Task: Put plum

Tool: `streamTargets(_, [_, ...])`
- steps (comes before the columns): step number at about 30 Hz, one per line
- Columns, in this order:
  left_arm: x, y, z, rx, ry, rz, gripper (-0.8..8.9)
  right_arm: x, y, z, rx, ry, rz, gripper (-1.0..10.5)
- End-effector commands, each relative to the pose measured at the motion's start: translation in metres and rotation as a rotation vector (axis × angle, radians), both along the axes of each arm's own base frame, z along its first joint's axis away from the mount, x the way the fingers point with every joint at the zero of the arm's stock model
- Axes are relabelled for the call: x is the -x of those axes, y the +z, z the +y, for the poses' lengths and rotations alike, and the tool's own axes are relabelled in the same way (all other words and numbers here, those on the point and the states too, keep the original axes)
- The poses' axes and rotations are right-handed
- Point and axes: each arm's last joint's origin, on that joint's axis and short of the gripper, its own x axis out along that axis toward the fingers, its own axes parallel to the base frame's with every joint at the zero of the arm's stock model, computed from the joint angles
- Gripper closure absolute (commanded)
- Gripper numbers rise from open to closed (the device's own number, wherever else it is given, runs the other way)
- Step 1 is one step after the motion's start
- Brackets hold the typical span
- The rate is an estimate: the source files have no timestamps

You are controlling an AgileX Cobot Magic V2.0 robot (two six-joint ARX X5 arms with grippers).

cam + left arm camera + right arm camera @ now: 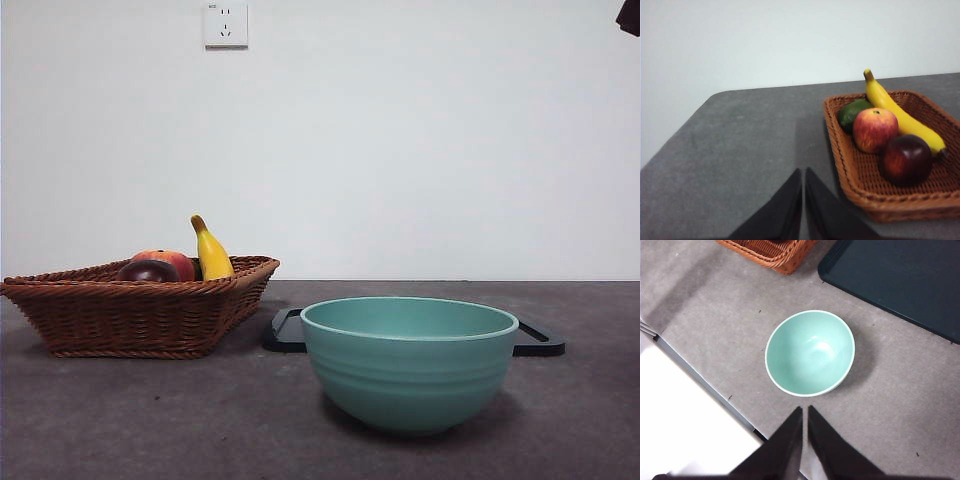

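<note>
The dark maroon plum (905, 159) lies in a brown wicker basket (850, 175), beside a red-orange round fruit (875, 129), a yellow banana (897, 114) and a green fruit (851, 113). In the front view the plum (147, 271) peeks over the rim of the basket (140, 315) at the left. My left gripper (803, 172) is shut and empty, over bare table beside the basket. My right gripper (805, 410) is shut and empty, high above the table near the edge of an empty teal bowl (810, 352); only a dark arm tip (629, 15) shows in the front view.
The teal bowl (409, 358) stands at the middle front. A dark flat tray (285, 330) lies behind it, also in the right wrist view (900, 275). The table's edge (700, 385) runs near the bowl. A wall socket (225, 24) is on the white wall.
</note>
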Motion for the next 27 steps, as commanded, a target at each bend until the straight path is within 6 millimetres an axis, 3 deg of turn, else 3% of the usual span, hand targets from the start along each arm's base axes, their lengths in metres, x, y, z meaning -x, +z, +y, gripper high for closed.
streamTargets(1, [-0.001, -0.008, 0.000, 0.010, 0.002, 0.007, 8.05, 0.000, 0.006, 0.001, -0.018, 0.001, -0.012, 9.4])
streamTargets(13, [-0.003, -0.030, 0.000, 0.008, 0.002, 0.124, 8.05, 0.000, 0.006, 0.001, -0.018, 0.001, -0.013, 9.4])
streamTargets(27, [-0.003, -0.029, 0.000, 0.016, 0.002, 0.123, 8.05, -0.001, 0.007, 0.002, -0.030, 0.001, -0.030, 9.4])
